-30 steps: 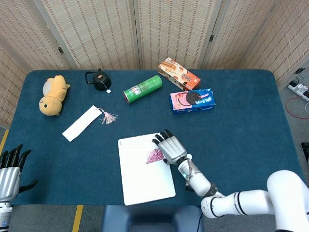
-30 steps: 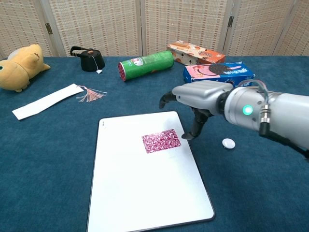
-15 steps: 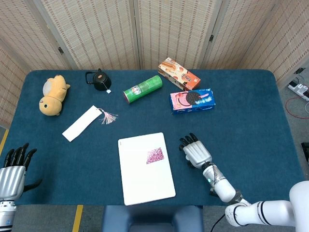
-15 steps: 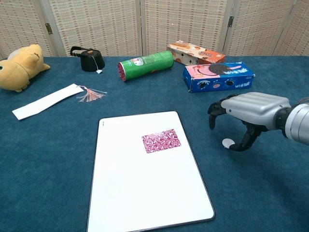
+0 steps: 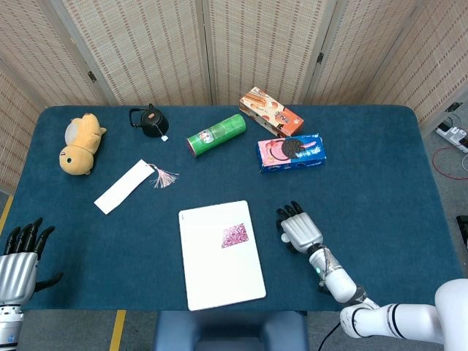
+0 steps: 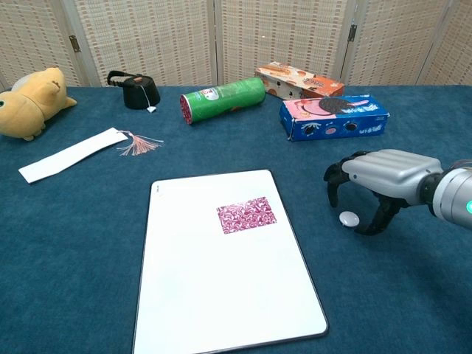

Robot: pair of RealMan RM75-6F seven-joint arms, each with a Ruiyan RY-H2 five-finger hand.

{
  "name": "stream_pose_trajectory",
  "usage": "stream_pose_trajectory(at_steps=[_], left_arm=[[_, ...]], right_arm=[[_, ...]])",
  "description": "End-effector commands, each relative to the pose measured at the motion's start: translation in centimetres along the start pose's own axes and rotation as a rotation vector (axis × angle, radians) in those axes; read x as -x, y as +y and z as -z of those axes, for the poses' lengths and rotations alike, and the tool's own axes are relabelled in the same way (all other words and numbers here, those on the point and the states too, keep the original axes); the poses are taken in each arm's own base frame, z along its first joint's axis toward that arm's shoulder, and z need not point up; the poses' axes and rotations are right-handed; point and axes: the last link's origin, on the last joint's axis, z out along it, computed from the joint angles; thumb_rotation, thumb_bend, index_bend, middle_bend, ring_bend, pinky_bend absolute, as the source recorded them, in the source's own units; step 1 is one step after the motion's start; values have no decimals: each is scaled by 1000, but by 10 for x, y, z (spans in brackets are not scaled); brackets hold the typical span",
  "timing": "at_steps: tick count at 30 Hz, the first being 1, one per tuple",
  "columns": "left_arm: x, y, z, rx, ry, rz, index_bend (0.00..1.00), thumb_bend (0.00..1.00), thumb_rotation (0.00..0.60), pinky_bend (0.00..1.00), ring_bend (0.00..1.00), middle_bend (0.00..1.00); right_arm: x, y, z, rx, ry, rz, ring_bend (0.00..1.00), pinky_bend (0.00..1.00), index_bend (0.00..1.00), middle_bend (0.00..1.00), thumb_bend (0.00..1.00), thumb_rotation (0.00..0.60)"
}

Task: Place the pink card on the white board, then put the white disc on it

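The white disc lies on the blue tablecloth directly beneath the right hand, whose fingers arch down around it, spread and not gripping. Left of that hand, the pink card already rests on the white board, so the first step looks done; picking up and placing the disc remains. The left hand hovers, fingers spread and holding nothing, off the table's near corner.

Smooth glossy white board on matt blue cloth table.
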Motion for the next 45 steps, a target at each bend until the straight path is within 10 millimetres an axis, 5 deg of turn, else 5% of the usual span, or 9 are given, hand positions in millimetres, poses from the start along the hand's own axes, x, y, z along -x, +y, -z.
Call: stream_pose_trajectory(at_steps=[1, 33, 45], left_arm=[[0, 0, 0, 1, 0, 0, 166, 132, 600, 0, 82, 53], [1, -1, 2, -6, -6, -5, 167, 132, 600, 0, 82, 53], [1, 0, 1, -1, -7, -6, 166, 131, 600, 0, 82, 53]], right_arm=[[0, 2, -1, 7, -3, 1, 92, 29, 389, 174, 298, 600], [3, 2, -4, 21, -28, 7, 93, 29, 447, 187, 298, 600], [-5, 0, -2, 15, -17, -3, 94, 30, 476, 194, 392, 600]])
